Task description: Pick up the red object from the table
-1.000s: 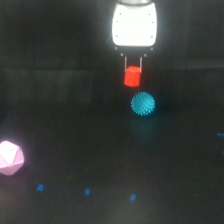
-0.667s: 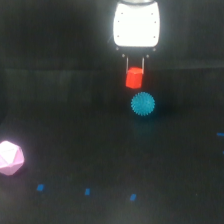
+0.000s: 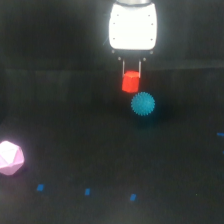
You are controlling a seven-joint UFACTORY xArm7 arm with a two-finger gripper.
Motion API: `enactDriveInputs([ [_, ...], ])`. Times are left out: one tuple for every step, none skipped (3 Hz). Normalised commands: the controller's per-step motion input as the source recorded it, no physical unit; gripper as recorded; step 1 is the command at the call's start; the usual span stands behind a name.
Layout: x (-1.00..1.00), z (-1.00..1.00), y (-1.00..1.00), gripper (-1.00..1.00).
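Claw: claw [image 3: 132, 71] hangs under a white, overexposed housing [image 3: 133, 26] at the top centre of the exterior view; two thin pale fingers [image 3: 121, 66] point down, clenched on the block.
Block: red block [image 3: 130, 82] sits between the fingertips, its upper part in the grip, its lower half jutting below them, slightly tilted.
Block height: it looks clear of the table, though the dark surface gives no sure line of contact.
Ball: spiky blue ball [image 3: 143, 104] lies just below the claw and a little toward the exterior view's right; its top edge is very near the block's lower corner, and touching or apart cannot be told.
Polyhedron: pale pink polyhedron [image 3: 10, 158] rests well apart from the claw, far down and toward the exterior view's left, cut by the frame's edge.
Table: black matte table [image 3: 65, 115] fills the view; its far edge is not readable in the dark.
Marks: small blue marks [image 3: 87, 191] dot the table well below the claw, in a loose row near the bottom.
Open room: bare surface spreads on both sides of the claw; between claw and polyhedron nothing stands.
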Motion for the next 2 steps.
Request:
enactDriveInputs([
  [0.15, 0.60, -1.00, -1.00],
  [0.02, -0.12, -0.39, -0.96],
])
